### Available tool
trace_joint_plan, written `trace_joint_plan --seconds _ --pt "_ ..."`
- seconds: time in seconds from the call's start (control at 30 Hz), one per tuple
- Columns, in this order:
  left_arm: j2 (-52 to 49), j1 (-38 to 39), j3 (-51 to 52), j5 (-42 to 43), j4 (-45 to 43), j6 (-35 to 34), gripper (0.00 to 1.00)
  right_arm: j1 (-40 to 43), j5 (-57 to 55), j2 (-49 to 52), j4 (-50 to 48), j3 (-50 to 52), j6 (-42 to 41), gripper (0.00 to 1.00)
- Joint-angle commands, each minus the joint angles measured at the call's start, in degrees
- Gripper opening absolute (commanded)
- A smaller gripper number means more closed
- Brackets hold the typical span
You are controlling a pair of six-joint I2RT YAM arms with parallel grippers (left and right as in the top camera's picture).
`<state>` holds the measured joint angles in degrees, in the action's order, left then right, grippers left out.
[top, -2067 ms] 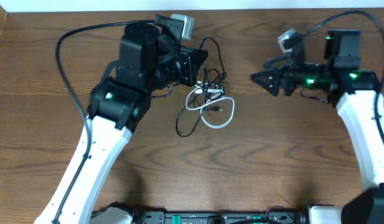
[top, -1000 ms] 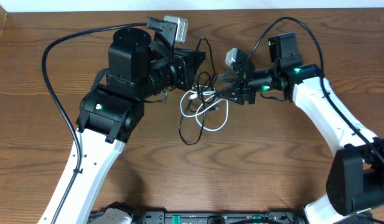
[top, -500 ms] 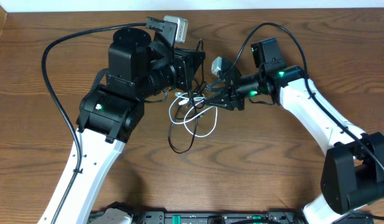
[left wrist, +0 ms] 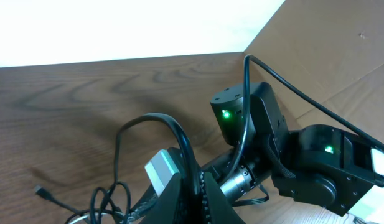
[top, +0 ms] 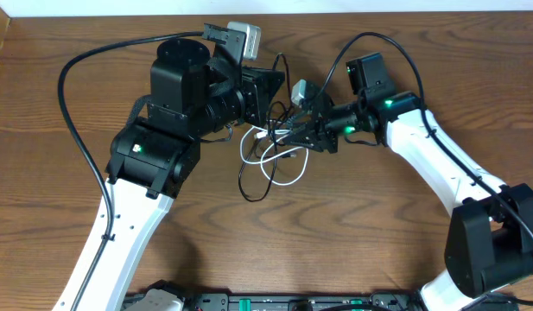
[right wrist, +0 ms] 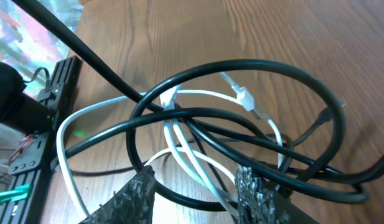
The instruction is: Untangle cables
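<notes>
The black cable (top: 242, 181) and white cable (top: 292, 175) hang tangled in loops above the wooden table between the two arms. My left gripper (top: 271, 90) is shut on a strand of the black cable (left wrist: 179, 134), which arches up from its closed fingers (left wrist: 193, 193). My right gripper (top: 283, 135) reaches into the tangle from the right. In the right wrist view it is open (right wrist: 198, 193), with white cable (right wrist: 73, 118) and black cable (right wrist: 266, 65) strands crossing between and above its two fingers. A white plug end (right wrist: 244, 96) lies inside the loops.
The right arm's wrist (left wrist: 254, 124) sits close in front of the left gripper. A thick black arm wire (top: 72, 104) loops at the left and another (top: 370, 39) over the right arm. The table's back edge (top: 335, 10) is just behind.
The right gripper has come in from the right side into the tangle. In the last half second the loops shifted slightly to the right; the left arm has stayed put.
</notes>
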<state>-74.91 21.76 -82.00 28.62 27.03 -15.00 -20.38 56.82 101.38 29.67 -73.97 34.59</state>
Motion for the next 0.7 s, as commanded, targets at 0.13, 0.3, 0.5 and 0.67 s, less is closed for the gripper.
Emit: trace_joint_plan --seconds 0.13,0.3,0.5,0.67 --pt "0.00 -0.20 -0.74 0.96 -0.13 -0.09 0.08 -2.67 0.28 2.73 -2.82 -0.13 0.07 0.34" --pt "0.02 -0.20 -0.74 0.96 -0.09 -0.07 0.08 -2.80 0.09 4.66 -6.29 -0.13 -4.44 0.18" --pt "0.00 -0.20 -0.72 -1.05 0.44 -0.02 0.08 0.22 0.11 3.02 -9.75 -0.24 -14.86 0.01" --pt "-0.90 -0.20 -0.72 -9.62 3.39 -0.04 0.08 4.46 -6.58 -2.67 -6.67 -0.24 -23.87 0.01"
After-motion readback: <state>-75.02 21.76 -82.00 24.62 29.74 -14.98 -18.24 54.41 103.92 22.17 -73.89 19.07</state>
